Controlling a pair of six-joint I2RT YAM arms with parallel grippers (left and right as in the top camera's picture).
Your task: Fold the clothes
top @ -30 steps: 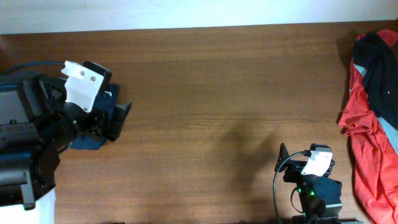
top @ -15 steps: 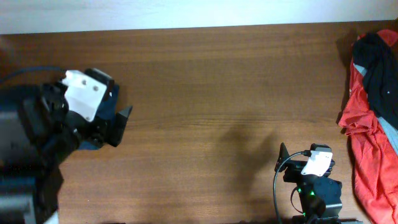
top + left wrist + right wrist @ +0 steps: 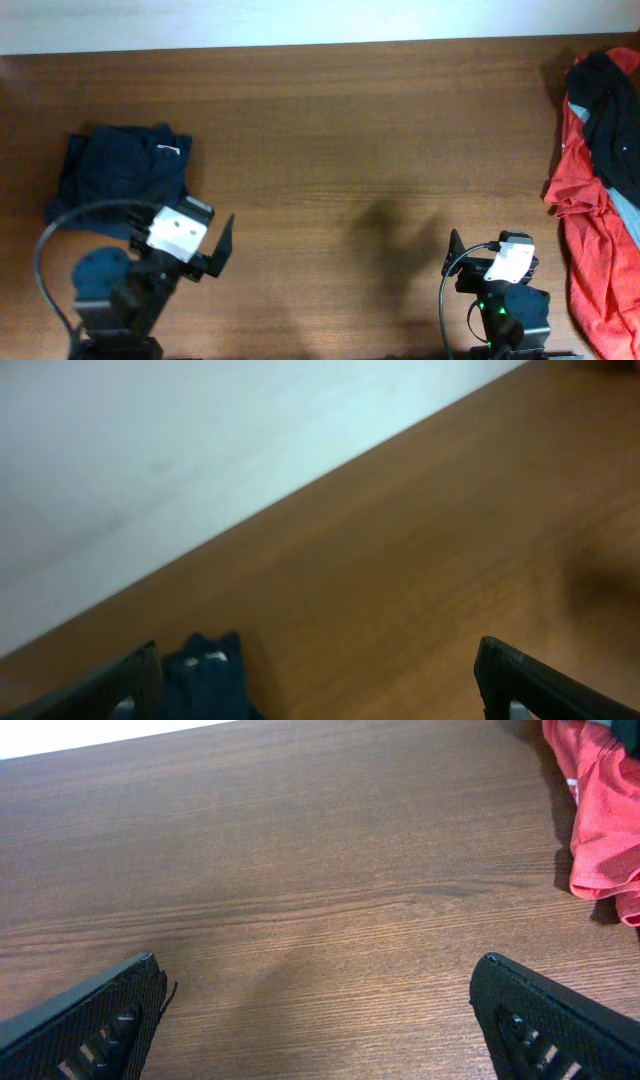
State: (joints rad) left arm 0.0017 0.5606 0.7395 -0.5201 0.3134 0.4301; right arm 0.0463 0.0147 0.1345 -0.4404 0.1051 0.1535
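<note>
The left hand (image 3: pixel 318 650) is released, its two dark fingers (image 3: pixel 120 680) spread wide with nothing held between them. It is held high above the near left part of the tabletop (image 3: pixel 350 150) and faces the far edge. Just beyond it lie the clothes (image 3: pixel 125 175), a dark navy pair of shorts gathered into a compact, roughly square bundle near the left end. A small white label (image 3: pixel 172 150) shows at the bundle's far right corner. In the left wrist view a corner of the navy cloth sits just beside the left finger. Whether the arm touches the bundle's near edge cannot be told from above.

The right hand (image 3: pixel 318 960) is also released, with nothing between its fingers, near the front right of the tabletop. Past it, at the right end, a red, black and grey garment heap (image 3: pixel 595 200) lies well apart from the shorts. A pale wall (image 3: pixel 300 20) runs along the far edge.
</note>
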